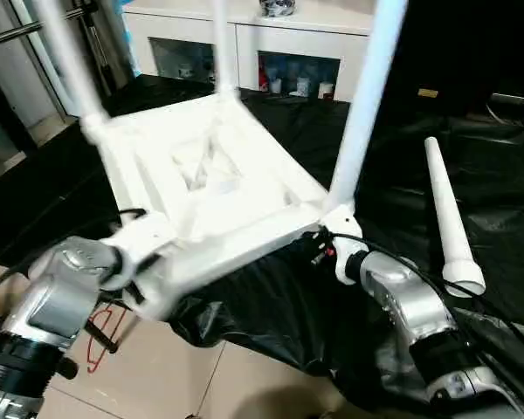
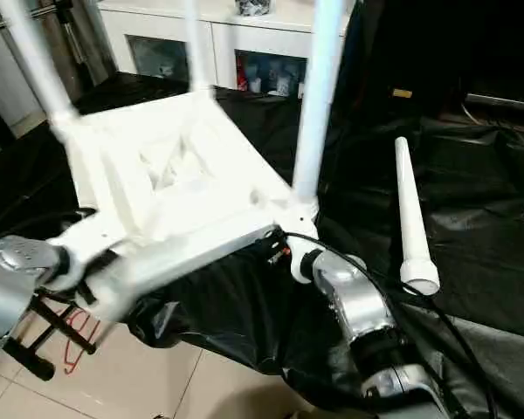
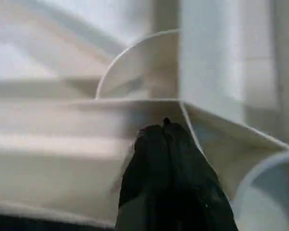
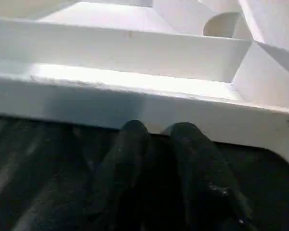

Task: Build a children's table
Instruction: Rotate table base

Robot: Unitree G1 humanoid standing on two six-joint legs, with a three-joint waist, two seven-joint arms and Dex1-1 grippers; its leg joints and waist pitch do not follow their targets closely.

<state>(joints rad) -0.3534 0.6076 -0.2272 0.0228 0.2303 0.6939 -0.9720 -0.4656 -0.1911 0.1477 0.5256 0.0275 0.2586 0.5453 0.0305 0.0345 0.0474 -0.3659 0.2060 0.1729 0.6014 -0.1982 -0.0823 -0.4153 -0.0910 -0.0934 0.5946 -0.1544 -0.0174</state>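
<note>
Starting at your left, the left forearm point(image 1: 57, 301) reaches up to the near left corner of the tabletop point(image 1: 210, 175), which lies upside down with its ribbed underside facing up, tilted so the near edge hangs over the front of the black sheet point(image 1: 271, 305). In the left wrist view the left gripper point(image 3: 166, 132) has its two black fingers pressed tight together with nothing between them, their tips against a white rib beside a round corner socket point(image 3: 135, 67). A red wire shape point(image 1: 100, 340) lies on the tan floor point(image 1: 175, 375) below that arm.

Moving across, three white legs stand up from the tabletop's corners: one at the far left point(image 1: 65, 52), one at the back point(image 1: 220, 44) and one at the near right corner point(image 1: 367, 96). Behind them a white cabinet point(image 1: 244, 35) with glass fronts stands against the wall.

Next comes your right forearm point(image 1: 410, 305), coming up toward the near right corner below that leg. In the right wrist view the right gripper point(image 4: 154, 132) has its fingers nearly together with only a thin gap, tips just at the tabletop's outer edge, and you cannot tell whether they grip anything.

Farthest right, the fourth leg point(image 1: 450, 218) lies loose on the black sheet, well apart from the tabletop, wide end toward you.
</note>
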